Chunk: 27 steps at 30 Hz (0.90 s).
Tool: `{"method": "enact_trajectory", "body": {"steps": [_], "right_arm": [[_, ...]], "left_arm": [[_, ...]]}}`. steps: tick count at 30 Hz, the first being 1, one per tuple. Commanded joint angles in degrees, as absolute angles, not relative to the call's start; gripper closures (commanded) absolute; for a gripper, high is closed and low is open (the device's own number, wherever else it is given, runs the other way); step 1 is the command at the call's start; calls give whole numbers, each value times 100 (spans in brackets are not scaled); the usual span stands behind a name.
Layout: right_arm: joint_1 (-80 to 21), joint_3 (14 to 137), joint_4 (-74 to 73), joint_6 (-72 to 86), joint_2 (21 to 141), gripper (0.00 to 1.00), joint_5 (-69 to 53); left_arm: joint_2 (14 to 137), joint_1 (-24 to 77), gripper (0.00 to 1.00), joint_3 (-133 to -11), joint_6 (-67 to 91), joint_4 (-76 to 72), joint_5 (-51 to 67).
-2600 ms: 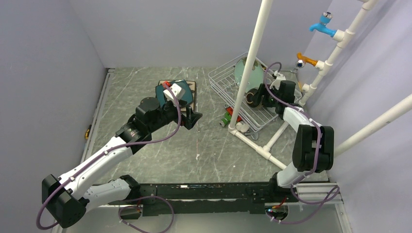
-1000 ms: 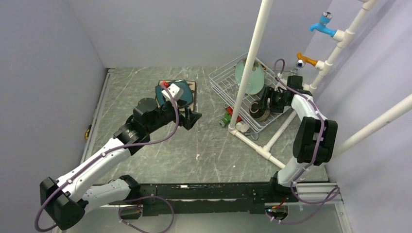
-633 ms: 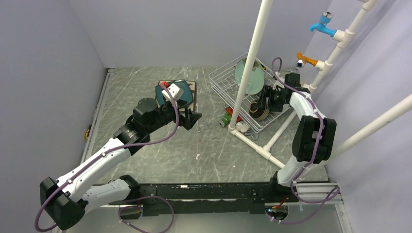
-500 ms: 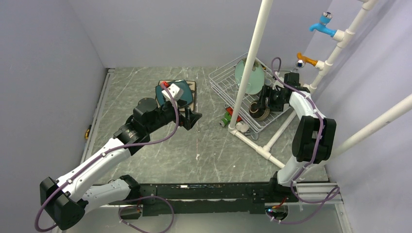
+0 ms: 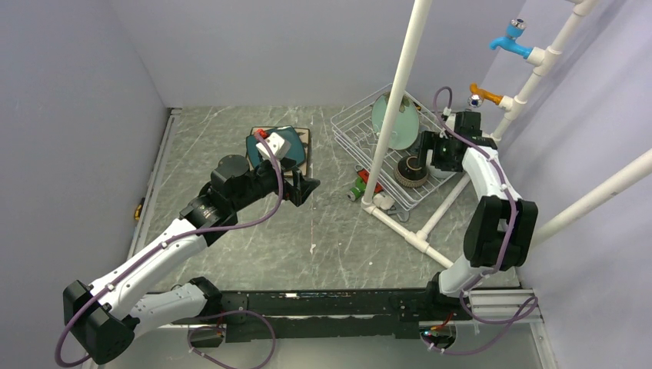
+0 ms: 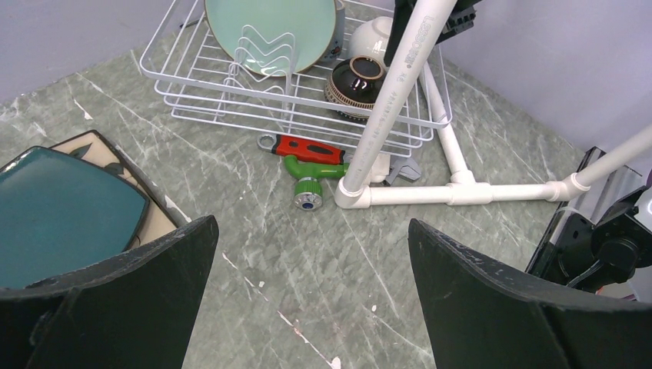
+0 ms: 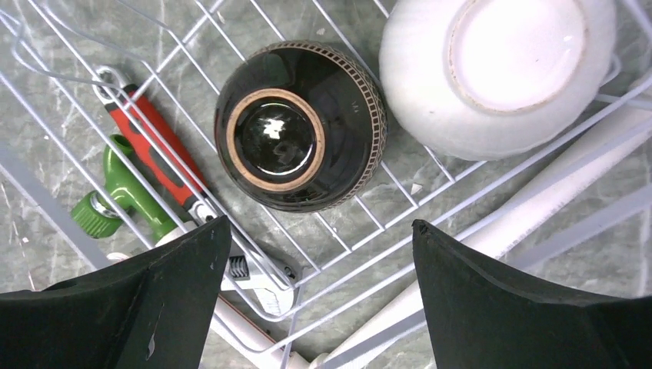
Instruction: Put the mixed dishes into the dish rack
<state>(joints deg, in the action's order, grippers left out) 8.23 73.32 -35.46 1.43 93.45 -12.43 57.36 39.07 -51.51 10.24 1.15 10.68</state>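
Note:
The dish rack (image 5: 346, 127) (image 6: 231, 100) (image 7: 369, 223) holds a mint-green plate (image 5: 394, 123) (image 6: 269, 31) standing on edge. A brown bowl (image 5: 411, 171) (image 6: 357, 77) (image 7: 300, 127) and a white bowl (image 6: 371, 37) (image 7: 496, 69) lie upside down in it. My right gripper (image 5: 424, 154) (image 7: 321, 223) hangs open just above the brown bowl and touches nothing. A teal square plate (image 5: 257, 144) (image 6: 61, 215) lies on a cream plate (image 5: 302, 137) (image 6: 100, 146) at the table's back. My left gripper (image 5: 304, 188) (image 6: 311, 223) is open and empty, just right of that stack.
A red-handled wrench (image 6: 307, 150) (image 7: 150, 150) and a green fitting (image 6: 307, 181) (image 7: 115, 204) lie on the table at the rack's near edge. The white pipe frame (image 5: 396, 92) (image 6: 400, 84) stands across the rack. Blue (image 5: 511, 38) and orange (image 5: 484, 96) taps stick out at the right wall.
My right gripper has let go of the brown bowl, opened wider and drawn up and back from it. The bowl now rests upside down in the rack. The left arm has stayed still.

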Motion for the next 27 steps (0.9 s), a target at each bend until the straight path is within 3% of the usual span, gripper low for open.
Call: {"method": "enact_trajectory", "body": {"steps": [1,12,22,23,27], "right_arm": [[712,7265,-3199,167,8805,12,-1078],[33,6373,-2598,743,7714,10,-447],[-520,4925,-1882,1617,5785,5,177],[-548,4858,-1814,1689,5656,1,101],[-581,4624,-1668,2261,5212,0,-828]], "left_arm": [[5695,3886,0,-5319,1090,-115,1136],[5651,3885,1,-5311,1055,-105,1048],[5647,3890,1,-5347,1063,-11,597],[5675,3885,1,-5393,1084,188,373],[5985,3784,1,-5746,1139,825,-527]]}}
